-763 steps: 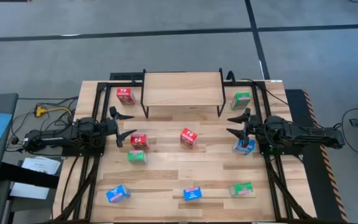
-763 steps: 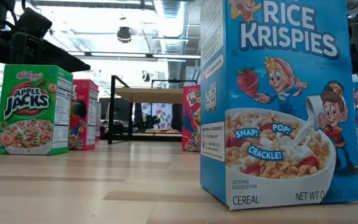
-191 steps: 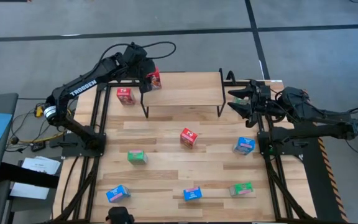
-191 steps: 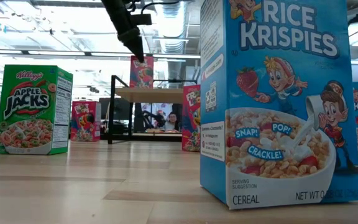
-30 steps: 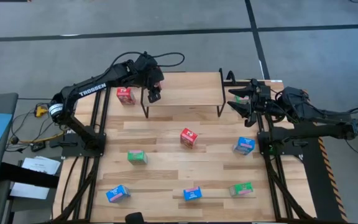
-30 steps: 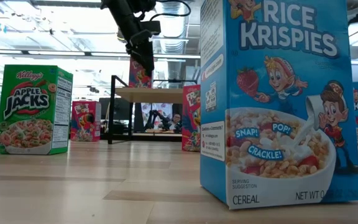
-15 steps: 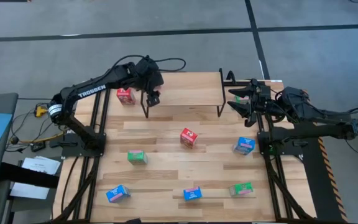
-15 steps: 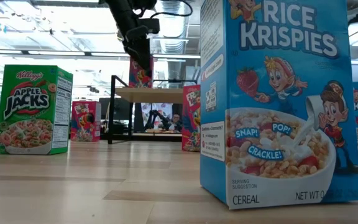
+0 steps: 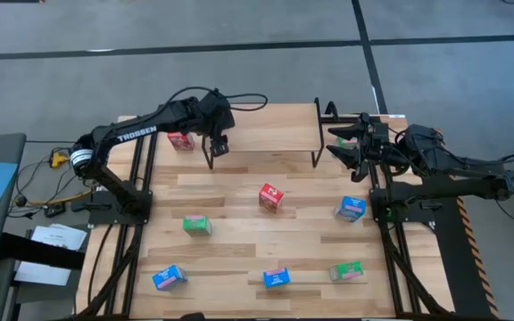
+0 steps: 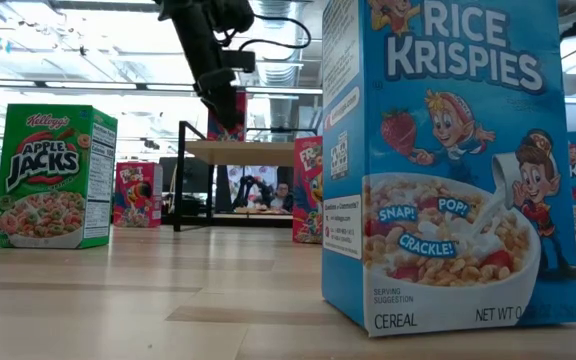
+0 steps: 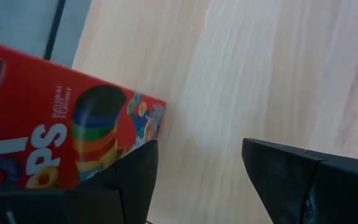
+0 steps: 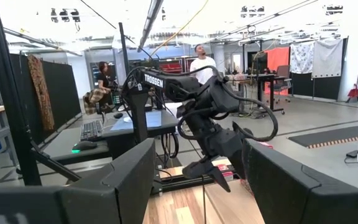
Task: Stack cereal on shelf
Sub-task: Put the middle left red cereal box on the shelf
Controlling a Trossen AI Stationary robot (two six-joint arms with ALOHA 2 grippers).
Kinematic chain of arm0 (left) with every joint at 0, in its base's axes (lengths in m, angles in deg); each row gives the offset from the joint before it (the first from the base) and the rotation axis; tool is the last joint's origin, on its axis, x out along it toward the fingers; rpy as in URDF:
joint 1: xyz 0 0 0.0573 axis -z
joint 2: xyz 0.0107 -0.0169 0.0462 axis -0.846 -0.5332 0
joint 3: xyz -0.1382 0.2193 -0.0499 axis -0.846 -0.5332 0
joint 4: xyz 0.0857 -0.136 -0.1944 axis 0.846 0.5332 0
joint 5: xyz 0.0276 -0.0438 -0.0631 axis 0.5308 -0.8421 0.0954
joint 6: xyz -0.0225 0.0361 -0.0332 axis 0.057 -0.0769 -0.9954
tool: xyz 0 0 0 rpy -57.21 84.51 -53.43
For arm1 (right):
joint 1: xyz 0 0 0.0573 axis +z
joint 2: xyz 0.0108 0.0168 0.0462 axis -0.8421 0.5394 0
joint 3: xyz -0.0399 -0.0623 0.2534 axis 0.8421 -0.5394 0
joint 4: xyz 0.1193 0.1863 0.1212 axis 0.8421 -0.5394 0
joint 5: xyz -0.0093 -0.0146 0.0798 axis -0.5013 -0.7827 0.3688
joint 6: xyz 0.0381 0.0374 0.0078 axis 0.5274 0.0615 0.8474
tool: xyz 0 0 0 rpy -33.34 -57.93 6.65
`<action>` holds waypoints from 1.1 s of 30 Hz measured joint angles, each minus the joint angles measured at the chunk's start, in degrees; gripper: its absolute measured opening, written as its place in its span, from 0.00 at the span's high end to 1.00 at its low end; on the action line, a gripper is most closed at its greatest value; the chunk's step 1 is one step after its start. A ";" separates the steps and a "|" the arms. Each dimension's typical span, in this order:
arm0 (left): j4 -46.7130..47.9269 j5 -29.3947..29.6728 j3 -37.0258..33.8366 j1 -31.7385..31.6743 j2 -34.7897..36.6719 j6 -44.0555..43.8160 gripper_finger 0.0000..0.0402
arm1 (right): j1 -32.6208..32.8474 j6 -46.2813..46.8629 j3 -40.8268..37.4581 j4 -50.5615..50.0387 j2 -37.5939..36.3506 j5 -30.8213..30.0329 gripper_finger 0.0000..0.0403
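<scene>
At the bottom right of the low view the nearest blue box (image 10: 448,160) stands on the table. The green box (image 10: 53,175) at the left and the red boxes still on the table farther back are also where they were. None of these has moved.

The change is farther back, at the left end of the shelf (image 9: 266,125). Seconds ago the left gripper (image 9: 218,143) carried a red box above the board. It has since come down to the shelf's left front corner. In the left wrist view its fingers stand apart with bare wood between them, and the red cereal box (image 11: 55,143) lies just outside one finger. That box (image 10: 230,115) now stands on the shelf top, so I judge the first box placed and let go, with the others left to do.

At the shelf's right end the right gripper (image 9: 335,144) waits, its fingers apart on nothing.
</scene>
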 joint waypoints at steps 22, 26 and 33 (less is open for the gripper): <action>-1.74 2.67 -0.15 -0.94 0.00 3.06 0.44 | 0.00 0.00 0.00 0.04 0.01 0.00 0.34; -3.41 2.67 -0.15 -0.94 0.00 3.13 0.44 | 0.00 0.00 0.00 0.04 0.01 0.00 0.34; -3.93 4.53 -0.15 -0.96 0.00 4.05 0.44 | 0.00 0.00 0.00 0.04 -0.01 0.00 0.34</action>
